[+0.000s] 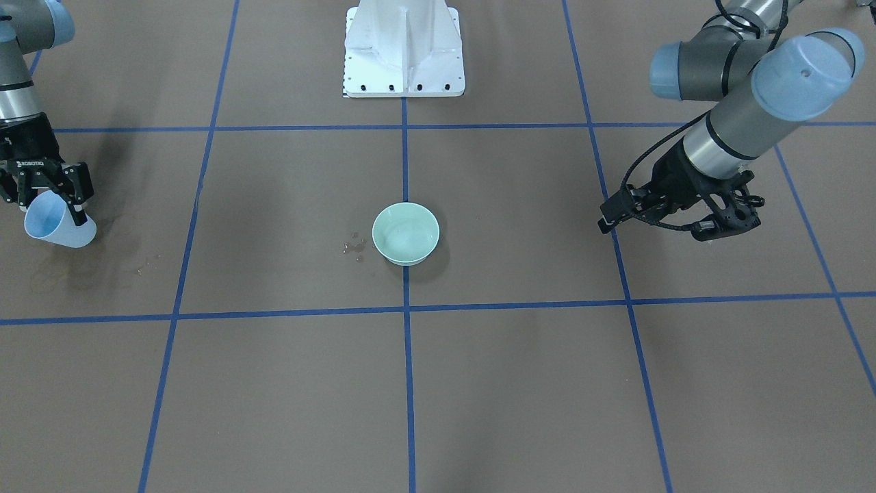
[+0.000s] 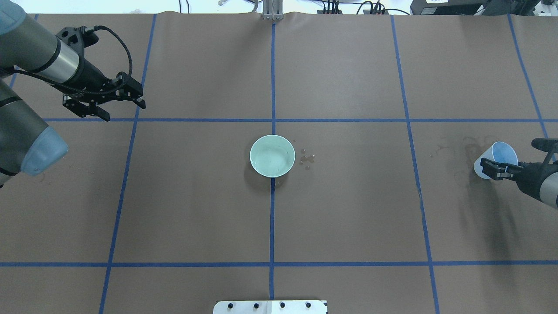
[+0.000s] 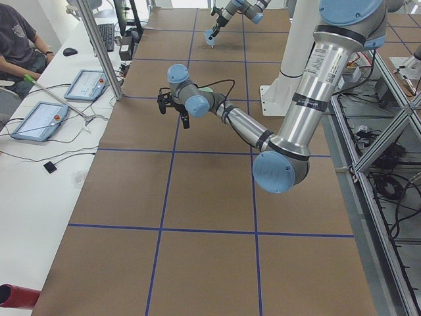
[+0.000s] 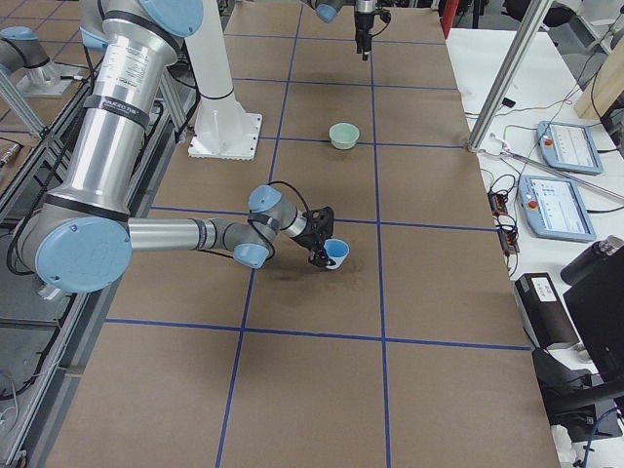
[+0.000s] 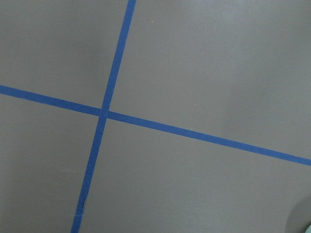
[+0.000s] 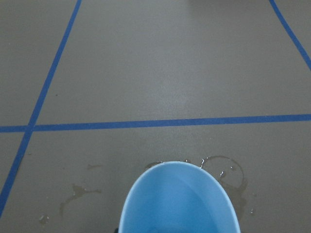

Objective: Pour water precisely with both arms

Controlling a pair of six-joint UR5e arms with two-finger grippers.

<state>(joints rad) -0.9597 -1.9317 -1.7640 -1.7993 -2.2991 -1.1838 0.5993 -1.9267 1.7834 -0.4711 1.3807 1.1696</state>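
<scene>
My right gripper (image 1: 55, 198) is shut on a pale blue cup (image 1: 58, 224) and holds it tilted, low over the table at its right end. The gripper (image 2: 501, 170) and the cup (image 2: 501, 155) also show in the overhead view. In the right wrist view the cup (image 6: 177, 199) shows no water inside. A mint green bowl (image 2: 272, 155) stands at the table's middle, with faint glints inside. Water drops (image 2: 306, 159) lie beside it. My left gripper (image 2: 124, 111) is open and empty, above the far left part of the table.
Wet stains (image 6: 223, 170) mark the brown paper around the cup. The white bolted pedestal (image 1: 404, 48) stands at the robot's side. Blue tape lines (image 5: 104, 114) cross the table. A desk with tablets (image 3: 85, 82) and a seated person lie beyond the far edge.
</scene>
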